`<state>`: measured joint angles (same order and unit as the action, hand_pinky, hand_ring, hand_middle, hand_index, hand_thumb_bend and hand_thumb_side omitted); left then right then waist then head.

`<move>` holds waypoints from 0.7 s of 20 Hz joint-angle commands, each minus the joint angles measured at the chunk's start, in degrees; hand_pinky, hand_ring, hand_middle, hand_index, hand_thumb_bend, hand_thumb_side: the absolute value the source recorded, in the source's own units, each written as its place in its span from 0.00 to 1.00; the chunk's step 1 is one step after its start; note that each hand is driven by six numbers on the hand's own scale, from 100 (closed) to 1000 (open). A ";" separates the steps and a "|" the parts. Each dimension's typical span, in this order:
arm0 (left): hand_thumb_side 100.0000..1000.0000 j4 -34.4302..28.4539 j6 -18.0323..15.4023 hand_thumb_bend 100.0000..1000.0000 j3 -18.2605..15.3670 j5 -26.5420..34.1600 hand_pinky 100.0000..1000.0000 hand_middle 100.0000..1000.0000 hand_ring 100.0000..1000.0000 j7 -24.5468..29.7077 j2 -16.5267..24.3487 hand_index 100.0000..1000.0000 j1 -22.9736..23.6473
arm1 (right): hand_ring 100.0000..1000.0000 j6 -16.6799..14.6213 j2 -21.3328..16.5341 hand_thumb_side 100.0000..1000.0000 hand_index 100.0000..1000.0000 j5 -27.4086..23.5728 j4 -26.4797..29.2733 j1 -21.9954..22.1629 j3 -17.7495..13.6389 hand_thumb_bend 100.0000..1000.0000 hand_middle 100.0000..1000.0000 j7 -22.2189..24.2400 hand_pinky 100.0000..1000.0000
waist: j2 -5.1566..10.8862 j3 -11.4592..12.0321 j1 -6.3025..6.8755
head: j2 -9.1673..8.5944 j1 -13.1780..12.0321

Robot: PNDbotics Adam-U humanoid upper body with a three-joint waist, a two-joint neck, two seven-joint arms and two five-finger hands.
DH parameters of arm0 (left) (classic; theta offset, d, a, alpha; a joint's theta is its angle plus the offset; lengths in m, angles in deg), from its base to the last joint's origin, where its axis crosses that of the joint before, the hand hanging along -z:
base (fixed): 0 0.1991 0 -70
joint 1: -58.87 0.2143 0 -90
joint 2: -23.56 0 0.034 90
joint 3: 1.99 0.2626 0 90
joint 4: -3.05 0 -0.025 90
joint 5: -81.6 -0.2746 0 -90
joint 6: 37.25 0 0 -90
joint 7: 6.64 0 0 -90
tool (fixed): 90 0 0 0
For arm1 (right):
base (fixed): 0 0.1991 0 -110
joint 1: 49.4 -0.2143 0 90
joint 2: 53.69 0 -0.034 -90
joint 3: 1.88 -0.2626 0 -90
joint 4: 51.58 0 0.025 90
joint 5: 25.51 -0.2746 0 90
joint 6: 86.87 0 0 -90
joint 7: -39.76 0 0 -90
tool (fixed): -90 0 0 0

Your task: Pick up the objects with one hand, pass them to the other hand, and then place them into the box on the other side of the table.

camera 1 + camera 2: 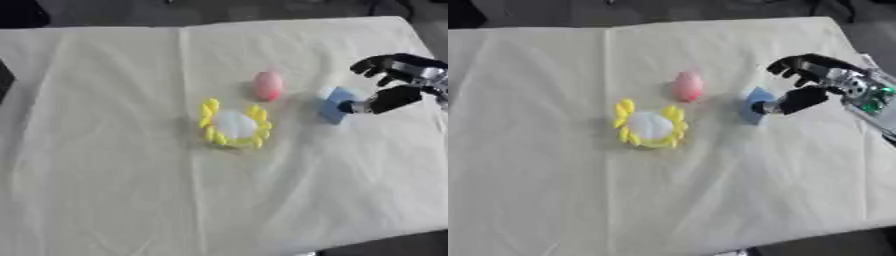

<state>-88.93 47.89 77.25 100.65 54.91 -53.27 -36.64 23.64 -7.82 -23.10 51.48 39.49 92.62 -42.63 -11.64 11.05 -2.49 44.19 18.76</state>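
The right hand (805,85), fingers spread open, hovers above the blue block (755,104) at centre right, thumb over it.

light: soft, even | shadows: faint | focus: blurred throughout | glare: none

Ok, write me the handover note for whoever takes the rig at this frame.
Right hand: above the blue block, thumb not yet touching it, fingers curled above; no grasp yet.
Left hand: not in view.
Pink egg and yellow-and-white toy lie mid-table, untouched.
No box shows in either view.
Done: nothing moved yet.
Left: grasp the block, pass it to the left hand, box it; likely the same for the other two.
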 commanded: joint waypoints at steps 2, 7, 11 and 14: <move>0.54 -1.10 0.09 0.79 -0.57 0.25 0.80 0.68 0.68 -0.04 1.15 0.73 -0.52 | 0.91 0.20 -0.88 0.39 0.90 1.26 -2.02 -0.92 0.33 0.47 0.86 0.01 0.81 | -0.38 0.17 -0.37 | -0.07 0.52; 0.54 -1.15 0.11 0.79 -0.48 0.44 0.80 0.68 0.68 -0.01 0.90 0.73 -0.71 | 0.91 0.72 -0.14 0.40 0.89 1.94 -4.73 -2.33 1.45 0.47 0.86 1.19 0.81 | -0.83 0.50 -0.22 | -0.07 0.99; 0.54 -1.18 0.16 0.80 -0.39 0.49 0.80 0.68 0.67 0.06 0.61 0.73 -0.75 | 0.91 1.34 0.45 0.39 0.89 3.55 -7.40 -3.67 1.96 0.45 0.86 0.45 0.81 | -1.19 0.86 -0.08 | -0.07 1.31; 0.54 -1.20 0.18 0.80 -0.47 0.50 0.80 0.68 0.67 -0.05 0.48 0.73 -0.69 | 0.91 1.51 0.59 0.39 0.89 4.44 -9.00 -4.09 2.21 0.45 0.86 0.02 0.81 | -1.41 1.02 -0.06 | -0.07 1.52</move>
<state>-89.03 48.04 77.27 100.88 54.89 -53.83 -36.75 25.00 -5.80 -19.32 42.96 36.00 95.34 -42.30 -12.83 12.09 -2.49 44.20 20.05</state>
